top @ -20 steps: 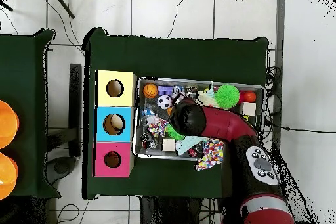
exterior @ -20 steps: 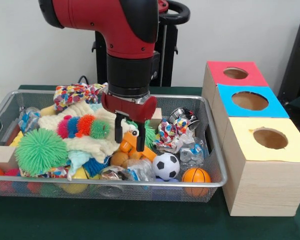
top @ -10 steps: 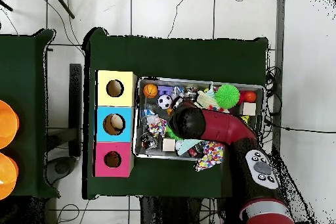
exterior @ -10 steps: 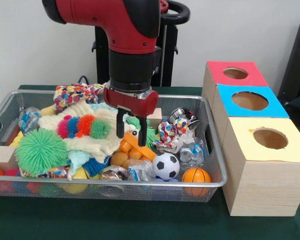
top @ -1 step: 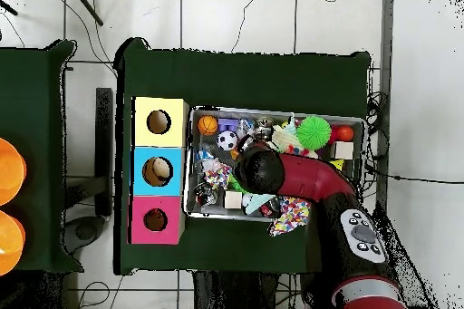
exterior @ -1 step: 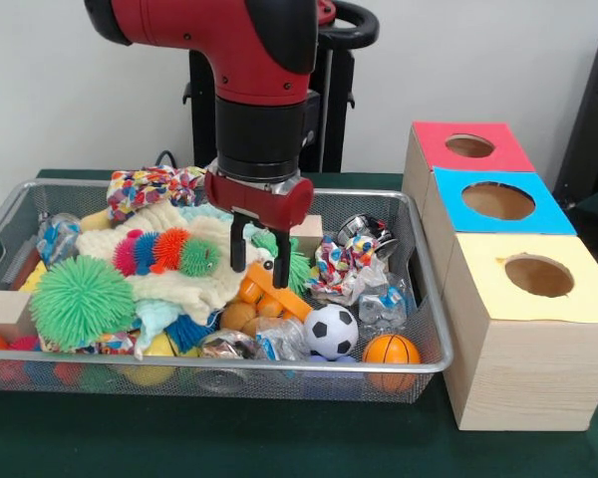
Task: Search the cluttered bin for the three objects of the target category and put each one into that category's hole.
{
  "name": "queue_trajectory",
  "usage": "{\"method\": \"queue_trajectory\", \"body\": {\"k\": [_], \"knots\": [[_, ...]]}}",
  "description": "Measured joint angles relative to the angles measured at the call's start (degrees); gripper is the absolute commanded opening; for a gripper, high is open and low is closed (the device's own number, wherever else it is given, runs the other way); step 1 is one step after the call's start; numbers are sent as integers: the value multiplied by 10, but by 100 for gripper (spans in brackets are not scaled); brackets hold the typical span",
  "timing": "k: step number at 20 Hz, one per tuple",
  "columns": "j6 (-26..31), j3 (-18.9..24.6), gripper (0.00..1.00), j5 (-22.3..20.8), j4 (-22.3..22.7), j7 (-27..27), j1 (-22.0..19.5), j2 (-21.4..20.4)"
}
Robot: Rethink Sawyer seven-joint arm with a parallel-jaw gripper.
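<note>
The wire bin [exterior @ -1 step: 424, 299] is heaped with toys. My gripper [exterior @ -1 step: 259, 259] hangs open over its middle, fingers pointing down, just above an orange plastic toy [exterior @ -1 step: 271, 295] and a green tuft; nothing is held between them. In front of it lie a soccer ball [exterior @ -1 step: 331, 331] and a small basketball [exterior @ -1 step: 391, 351]. A green spiky ball [exterior @ -1 step: 82, 299] and a striped spiky caterpillar [exterior @ -1 step: 167, 251] rest on a cream cloth [exterior @ -1 step: 184, 284] at the left. In the overhead view the arm [top @ -1 step: 299, 177] covers the gripper; the basketball [top @ -1 step: 207, 125] and soccer ball [top @ -1 step: 227, 140] show.
Three wooden boxes with round holes stand beside the bin: red top [exterior @ -1 step: 468, 147], blue top [exterior @ -1 step: 498, 202], yellow top [exterior @ -1 step: 538, 277]. Crumpled wrappers [exterior @ -1 step: 344, 261] and wooden blocks [exterior @ -1 step: 5, 311] lie in the bin. A patterned cloth [top @ -1 step: 290, 215] hangs over its rim.
The gripper has shifted only slightly above the orange toy, still open and holding nothing. The toys have not shifted.
</note>
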Motion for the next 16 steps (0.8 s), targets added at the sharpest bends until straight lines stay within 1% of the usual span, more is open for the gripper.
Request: {"method": "queue_trajectory", "body": {"k": [8, 12, 16], "knots": [[-21, 0, 100, 0, 0, 0, -13, 7], [-41, 0, 100, 0, 0, 0, -18, 20], [-68, 0, 100, 0, -4, 0, -18, 46]]}}
